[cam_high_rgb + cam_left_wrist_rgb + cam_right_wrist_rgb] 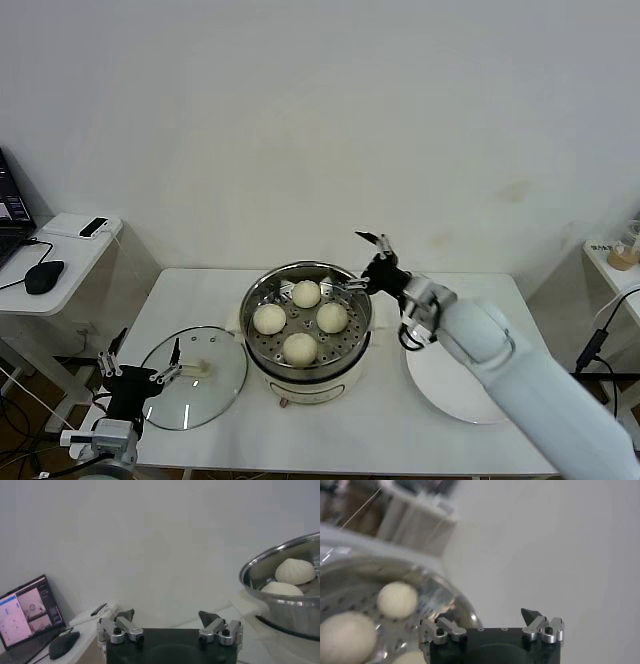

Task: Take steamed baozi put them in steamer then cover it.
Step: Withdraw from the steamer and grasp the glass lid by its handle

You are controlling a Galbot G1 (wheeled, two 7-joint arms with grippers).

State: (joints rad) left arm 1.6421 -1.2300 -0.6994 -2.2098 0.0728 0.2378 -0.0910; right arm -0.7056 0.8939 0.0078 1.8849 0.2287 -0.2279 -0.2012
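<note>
Several cream-white baozi [300, 320] lie on the perforated tray inside the shiny steel steamer [355, 330] at the table's centre. The glass cover [200, 385] with its cream handle [198, 369] lies flat on the table left of the steamer. My right gripper [367, 262] is open and empty, raised above the steamer's far right rim; its wrist view shows the steamer [350, 575] with baozi [396, 600]. My left gripper [140, 357] is open and empty, raised above the table's front left, next to the cover. The left wrist view shows the steamer [280, 597] with baozi [295, 571].
A white plate [450, 395] lies right of the steamer, under my right arm. A side table [60, 265] with a mouse [44, 276] and a laptop [27, 612] stands to the left. A small shelf [615, 260] stands at the far right.
</note>
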